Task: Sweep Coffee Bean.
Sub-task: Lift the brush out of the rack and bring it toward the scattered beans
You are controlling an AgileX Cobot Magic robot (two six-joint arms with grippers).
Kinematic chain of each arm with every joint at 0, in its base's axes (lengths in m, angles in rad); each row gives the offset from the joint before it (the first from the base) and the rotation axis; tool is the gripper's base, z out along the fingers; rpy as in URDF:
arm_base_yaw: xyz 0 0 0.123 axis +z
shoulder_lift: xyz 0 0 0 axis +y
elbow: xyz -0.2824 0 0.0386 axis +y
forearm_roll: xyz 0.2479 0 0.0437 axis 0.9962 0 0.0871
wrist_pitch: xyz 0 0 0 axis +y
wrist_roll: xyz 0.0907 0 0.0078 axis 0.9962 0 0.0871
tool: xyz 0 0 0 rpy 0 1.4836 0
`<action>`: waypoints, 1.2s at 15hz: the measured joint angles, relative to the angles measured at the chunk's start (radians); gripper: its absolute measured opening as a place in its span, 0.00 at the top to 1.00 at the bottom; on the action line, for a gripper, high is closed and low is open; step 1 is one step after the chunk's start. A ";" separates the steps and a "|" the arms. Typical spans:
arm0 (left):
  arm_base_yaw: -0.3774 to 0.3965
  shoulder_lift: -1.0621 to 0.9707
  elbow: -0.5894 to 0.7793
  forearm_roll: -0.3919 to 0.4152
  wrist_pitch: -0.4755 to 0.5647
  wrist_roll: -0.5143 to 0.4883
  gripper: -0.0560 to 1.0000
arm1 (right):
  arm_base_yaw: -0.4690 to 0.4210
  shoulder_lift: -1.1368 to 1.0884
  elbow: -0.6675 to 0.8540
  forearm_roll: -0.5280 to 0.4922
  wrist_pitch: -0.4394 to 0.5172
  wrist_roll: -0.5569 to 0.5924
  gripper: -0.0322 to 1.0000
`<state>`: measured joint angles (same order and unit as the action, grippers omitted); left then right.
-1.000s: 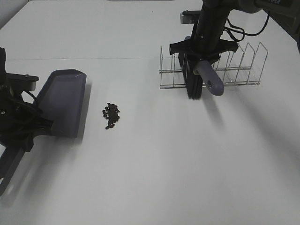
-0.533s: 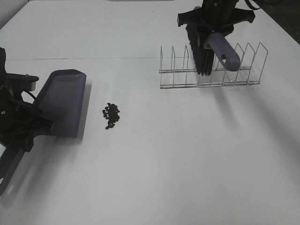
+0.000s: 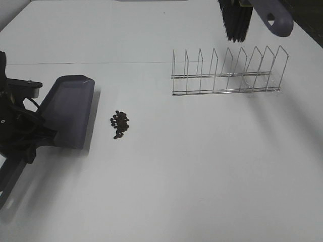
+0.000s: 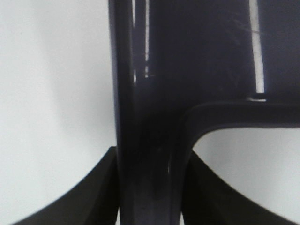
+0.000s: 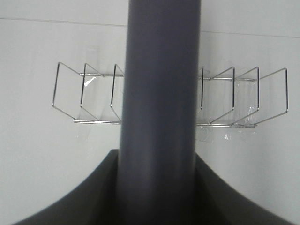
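The coffee bean [image 3: 119, 124] cluster lies on the white table just right of the grey-purple dustpan [image 3: 68, 108]. My left gripper [image 3: 41, 136] is shut on the dustpan's handle [image 4: 147, 159], and its dark fingers [image 4: 82, 197] flank the handle in the left wrist view. The brush hangs at the top right, high above the rack, with its black bristles [image 3: 236, 22] pointing down and its purple handle [image 3: 275, 17] tilted. My right gripper [image 5: 159, 192] is shut on that brush handle [image 5: 159, 93]; in the exterior view the gripper itself is cut off by the top edge.
A wire rack [image 3: 227, 73] with several upright dividers stands at the back right, also seen beneath the brush as the rack [image 5: 229, 101] in the right wrist view. A thin seam line [image 3: 101, 63] crosses the table behind the dustpan.
My right arm has lifted the brush up out of the wire rack and carried it a little to the right. The left arm, dustpan and beans have not moved.
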<state>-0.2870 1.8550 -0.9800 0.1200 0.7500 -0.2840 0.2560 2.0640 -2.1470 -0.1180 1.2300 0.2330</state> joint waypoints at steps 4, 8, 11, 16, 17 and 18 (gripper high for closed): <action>0.000 0.000 0.000 0.000 0.000 0.000 0.63 | 0.000 -0.104 0.068 0.044 -0.002 -0.008 0.70; 0.000 0.000 0.000 0.000 0.000 0.000 0.63 | 0.002 -0.283 0.326 0.023 0.006 -0.011 0.70; 0.000 0.000 0.000 0.000 0.000 0.000 0.63 | 0.003 -0.378 0.475 0.022 0.005 -0.011 0.70; 0.000 0.000 0.000 -0.008 0.000 0.000 0.63 | 0.003 -0.526 0.823 0.041 -0.069 0.019 0.70; 0.000 0.000 0.000 -0.008 0.000 0.000 0.63 | 0.003 -0.543 0.884 0.044 -0.099 0.024 0.70; 0.000 0.000 0.000 -0.008 0.000 0.000 0.63 | 0.003 -0.550 0.938 0.044 -0.119 0.034 0.70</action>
<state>-0.2870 1.8550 -0.9800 0.1120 0.7500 -0.2840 0.2590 1.5140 -1.2090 -0.0740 1.1110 0.2670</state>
